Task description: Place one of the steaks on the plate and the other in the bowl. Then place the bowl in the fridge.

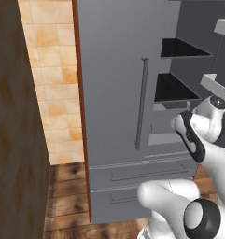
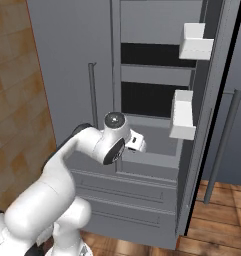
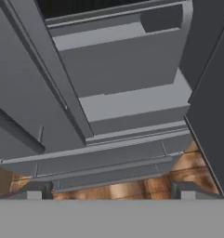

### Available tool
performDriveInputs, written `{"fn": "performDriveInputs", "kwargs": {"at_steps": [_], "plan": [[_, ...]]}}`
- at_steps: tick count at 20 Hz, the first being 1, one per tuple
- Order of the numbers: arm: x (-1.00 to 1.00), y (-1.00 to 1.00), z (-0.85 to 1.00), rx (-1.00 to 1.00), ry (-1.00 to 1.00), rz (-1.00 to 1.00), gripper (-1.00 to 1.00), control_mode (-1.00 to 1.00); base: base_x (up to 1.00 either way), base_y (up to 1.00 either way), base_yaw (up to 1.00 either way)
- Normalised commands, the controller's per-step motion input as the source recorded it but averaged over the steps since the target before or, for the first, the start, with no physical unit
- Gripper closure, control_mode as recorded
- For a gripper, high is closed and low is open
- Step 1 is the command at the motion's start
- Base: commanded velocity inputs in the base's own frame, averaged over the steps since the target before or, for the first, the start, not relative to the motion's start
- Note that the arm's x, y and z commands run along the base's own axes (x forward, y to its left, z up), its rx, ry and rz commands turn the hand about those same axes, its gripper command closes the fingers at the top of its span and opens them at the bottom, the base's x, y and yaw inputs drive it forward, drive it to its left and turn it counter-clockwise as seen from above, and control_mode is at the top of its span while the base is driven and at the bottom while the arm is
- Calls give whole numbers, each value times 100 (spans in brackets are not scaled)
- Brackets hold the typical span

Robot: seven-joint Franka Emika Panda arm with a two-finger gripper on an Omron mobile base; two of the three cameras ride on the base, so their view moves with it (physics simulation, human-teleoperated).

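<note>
Fridge (image 1: 118,93): a tall grey refrigerator stands straight ahead of the arm. Its left door is closed, with a long vertical handle (image 1: 142,102) down it. Its right door (image 2: 212,115) is swung open, edge toward the room.
Inside the fridge: dark shelves (image 1: 177,86) sit one above the other, higher than the fingers. Below them are grey ledges and drawer fronts (image 3: 127,107), straight ahead of the fingertips in the hand view.
Door bins: two white bins (image 2: 184,115) hang on the inner face of the open door, to the right of the gripper and above it.
Gripper (image 3: 108,193): it hangs in front of the open compartment, at about the height of the grey ledge under the lower dark shelf. It points in and downward toward the lower drawers (image 3: 104,162).
Fingers (image 3: 34,191): the two small dark tips stand at the far sides of the hand view, spread as wide as they go. Nothing lies between them; they hold nothing.
Below the fingers: the fridge's bottom drawers with thin bar handles, then a wooden plank floor (image 3: 132,188).
Left of the fingers: beyond the closed door, a tan tiled wall (image 1: 53,84) and a brown wooden cabinet side (image 1: 16,130).
Bowl, plate, steaks: I cannot tell where they are from here.
</note>
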Motion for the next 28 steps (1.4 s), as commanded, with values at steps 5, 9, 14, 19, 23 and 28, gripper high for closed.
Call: {"fn": "performDriveInputs", "kwargs": {"at_steps": [5, 9, 14, 19, 23, 28], "plan": [[24, 70, 32, 0, 1, -4, -100, -100, 0, 0, 0], [3, 66, 4, -5, -5, 9, -100, -100, 0, 0, 0], [47, 76, 37, -8, -15, 1, -100, -100, 0, 0, 0], [53, 27, 64, -9, -3, -2, -100, -100, 0, 0, 0], [37, 15, 62, -3, -1, 1, -100, -100, 0, 0, 0], [39, 5, 7, 0, -3, 6, -100, -100, 0, 0, 0]]}}
